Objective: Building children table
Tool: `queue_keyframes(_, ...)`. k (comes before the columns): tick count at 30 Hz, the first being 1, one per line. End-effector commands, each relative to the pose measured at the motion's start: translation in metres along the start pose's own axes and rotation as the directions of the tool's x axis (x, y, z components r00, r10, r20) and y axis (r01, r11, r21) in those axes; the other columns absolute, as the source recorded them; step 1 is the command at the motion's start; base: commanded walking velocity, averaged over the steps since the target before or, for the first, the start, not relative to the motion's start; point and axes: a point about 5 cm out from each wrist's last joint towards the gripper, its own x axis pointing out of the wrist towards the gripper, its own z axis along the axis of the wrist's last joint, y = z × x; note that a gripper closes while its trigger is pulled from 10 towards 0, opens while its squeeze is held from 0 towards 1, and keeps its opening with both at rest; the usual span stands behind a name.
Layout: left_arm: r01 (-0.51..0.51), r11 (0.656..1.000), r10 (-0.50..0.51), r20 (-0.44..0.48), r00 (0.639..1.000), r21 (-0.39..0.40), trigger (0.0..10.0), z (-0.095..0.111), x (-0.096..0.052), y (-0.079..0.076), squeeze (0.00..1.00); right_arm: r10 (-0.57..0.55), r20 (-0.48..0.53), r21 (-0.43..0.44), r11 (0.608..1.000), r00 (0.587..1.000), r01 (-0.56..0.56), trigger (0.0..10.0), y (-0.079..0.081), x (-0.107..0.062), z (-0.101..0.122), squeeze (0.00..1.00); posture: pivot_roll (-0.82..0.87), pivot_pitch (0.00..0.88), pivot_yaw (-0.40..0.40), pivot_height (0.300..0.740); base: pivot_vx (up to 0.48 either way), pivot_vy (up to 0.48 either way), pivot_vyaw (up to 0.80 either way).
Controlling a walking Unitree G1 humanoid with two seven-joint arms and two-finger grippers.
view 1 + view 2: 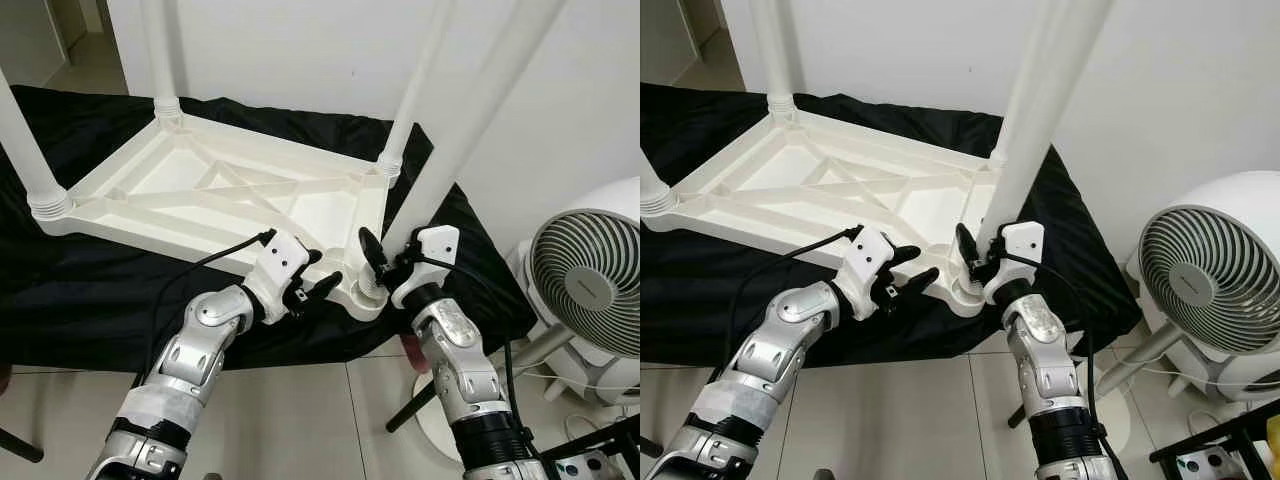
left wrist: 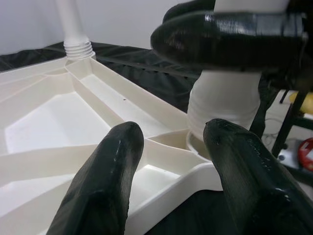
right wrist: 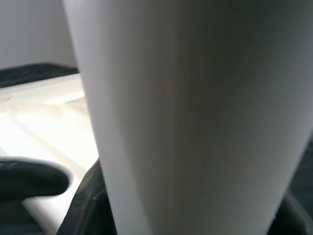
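Here, the white table top [image 1: 200,190] is laid upside down on a black cloth [image 1: 90,290], with three legs already seated. The fourth leg [image 1: 1035,110] is pinched near its base by the right gripper [image 1: 975,262] at the near corner socket. The left gripper [image 1: 318,285] is held spread just beside that corner.

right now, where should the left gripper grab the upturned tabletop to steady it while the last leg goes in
On the tabletop's raised near edge rib, just left of the corner socket, coming from the robot's side. The rib is thin and stands upright, so open fingers can straddle it. The left gripper is open there; the right gripper holds the leg.
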Motion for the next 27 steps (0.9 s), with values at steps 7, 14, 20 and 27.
queue_keyframes(7, -0.012, 0.999, 0.011, -0.033, 0.999, -0.046, 10.0, 0.002, -0.005, -0.002, 0.0, 0.029, -0.035, -0.011, 0.999, 0.999, -0.03, 10.0, -0.004, -0.003, -0.011, 0.0, 0.11, 0.004, -0.136, 0.74, 0.0, 0.0, 0.0)
queue_keyframes(14, 0.028, 0.998, -0.033, -0.087, 0.996, -0.056, 10.0, -0.003, -0.011, -0.011, 0.0, 0.078, -0.067, -0.01, 0.997, 0.995, -0.078, 10.0, -0.007, -0.004, -0.019, 0.0, 0.12, 0.02, -0.129, 0.74, 0.0, 0.0, 0.0)
queue_keyframes(20, 0.057, 0.997, -0.062, -0.092, 0.994, -0.056, 10.0, -0.004, -0.016, -0.014, 0.0, 0.143, -0.087, -0.054, 0.988, 0.986, -0.148, 10.0, -0.003, -0.007, -0.025, 0.0, 0.11, 0.024, -0.124, 0.74, 0.0, 0.0, 0.0)
queue_keyframes(27, 0.076, 0.994, -0.083, -0.098, 0.992, -0.074, 10.0, -0.004, -0.019, -0.015, 0.0, 0.205, -0.129, -0.037, 0.977, 0.97, -0.211, 10.0, 0.001, -0.012, -0.037, 0.0, 0.11, 0.027, -0.124, 0.74, 0.0, 0.0, 0.0)
